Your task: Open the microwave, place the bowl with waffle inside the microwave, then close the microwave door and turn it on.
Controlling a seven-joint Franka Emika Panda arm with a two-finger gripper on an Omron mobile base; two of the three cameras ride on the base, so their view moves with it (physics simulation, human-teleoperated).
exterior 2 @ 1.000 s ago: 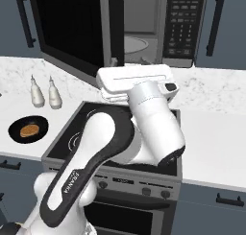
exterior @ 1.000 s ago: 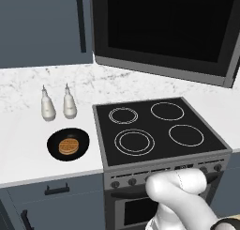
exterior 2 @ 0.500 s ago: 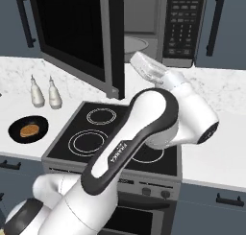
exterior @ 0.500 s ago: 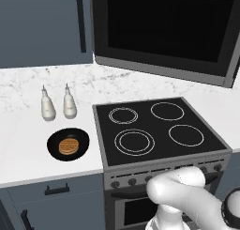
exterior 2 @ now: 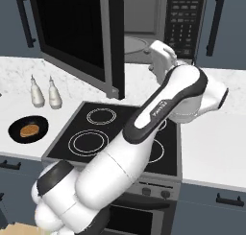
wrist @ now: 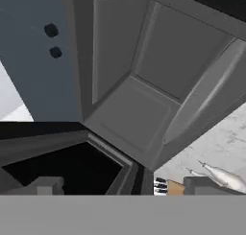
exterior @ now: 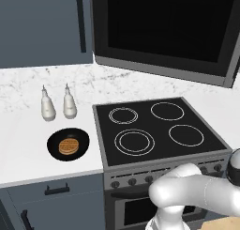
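The microwave (exterior 2: 185, 23) has its door (exterior 2: 72, 37) swung wide open to the left, baring the grey cavity (exterior 2: 139, 40). From the left base view the door (exterior: 168, 32) shows as a big black panel above the stove. A black bowl (exterior: 68, 144) holding the waffle (exterior: 68, 146) rests on the counter left of the stove, also seen as bowl (exterior 2: 28, 128) with waffle (exterior 2: 29, 130). My white hand (exterior 2: 162, 56) hangs before the cavity mouth. In the hand view my gripper (wrist: 127, 186) is open and empty, facing the cavity (wrist: 144, 90).
A black four-ring stovetop (exterior: 154, 130) lies under the microwave. Two white bottles (exterior: 47, 104) (exterior: 69, 102) stand behind the bowl. A blue-grey cabinet door with dark handle (exterior: 80, 22) hangs at left. My arm's elbow (exterior 2: 202, 92) bulges over the stove's right side.
My arm has swung its elbow out to the right, and the hand has moved right and up to the cavity mouth. Door, bowl and bottles have stayed put.
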